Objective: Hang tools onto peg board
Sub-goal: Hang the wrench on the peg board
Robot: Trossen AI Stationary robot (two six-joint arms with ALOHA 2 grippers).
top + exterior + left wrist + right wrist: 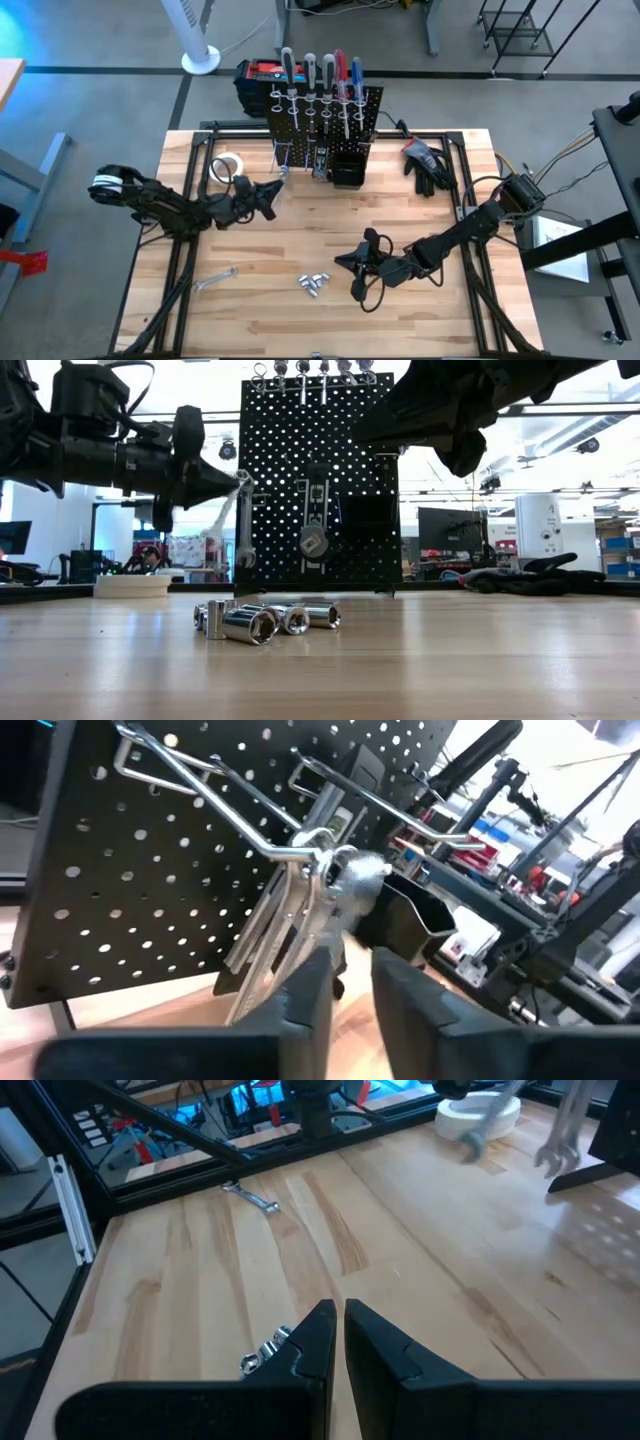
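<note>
left gripper (272, 193): at the peg board's 8 o'clock, fingers slightly apart just behind the hung wrenches (290, 910), not clamped on them
right gripper (350, 262): fingers together, empty, over the counter (300, 235)
peg board (325, 115): counter's 12 o'clock edge, screwdrivers (320, 75) on top
sockets (313, 284): 6 o'clock of the board
loose wrench (212, 283): 7 o'clock

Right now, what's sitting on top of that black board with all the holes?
Along the top of the peg board, screwdrivers stand in ring holders, handles up: grey, red and blue. Their shafts below are partly hidden.
</note>
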